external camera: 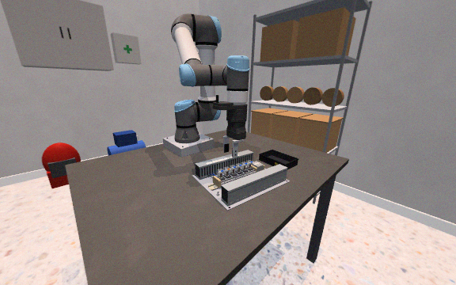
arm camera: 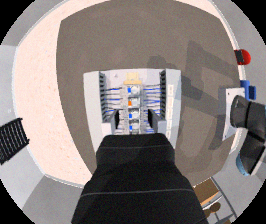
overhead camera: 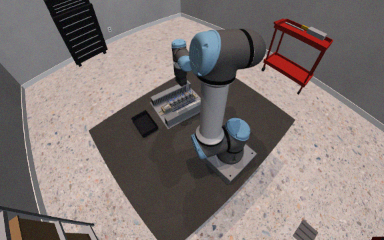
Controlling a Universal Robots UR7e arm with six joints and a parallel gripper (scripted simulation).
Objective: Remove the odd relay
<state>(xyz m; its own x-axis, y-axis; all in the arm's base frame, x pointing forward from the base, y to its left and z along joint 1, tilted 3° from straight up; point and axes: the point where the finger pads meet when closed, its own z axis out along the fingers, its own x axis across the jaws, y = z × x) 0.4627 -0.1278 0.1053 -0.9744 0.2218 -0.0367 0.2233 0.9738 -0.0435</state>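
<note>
The relay panel (overhead camera: 175, 105) lies flat on the dark table, a light plate with two grey ribbed ducts and a row of relays between them. It also shows in the exterior view (external camera: 241, 178) and in the wrist view (arm camera: 133, 99). Most relay buttons look blue; one near the top of the row in the wrist view looks orange. The black parts tray (overhead camera: 144, 123) (external camera: 279, 158) sits beside the panel and looks empty. My gripper (external camera: 229, 148) (overhead camera: 183, 83) is open and empty. It points straight down a little above the relay row, between the two ducts.
The robot base (overhead camera: 227, 157) stands on the same table, close to the panel. The table edge (external camera: 319, 178) runs just beyond the tray. A shelf with boxes (external camera: 303, 79) stands behind the table, and a red cart (overhead camera: 295, 50) is on the floor.
</note>
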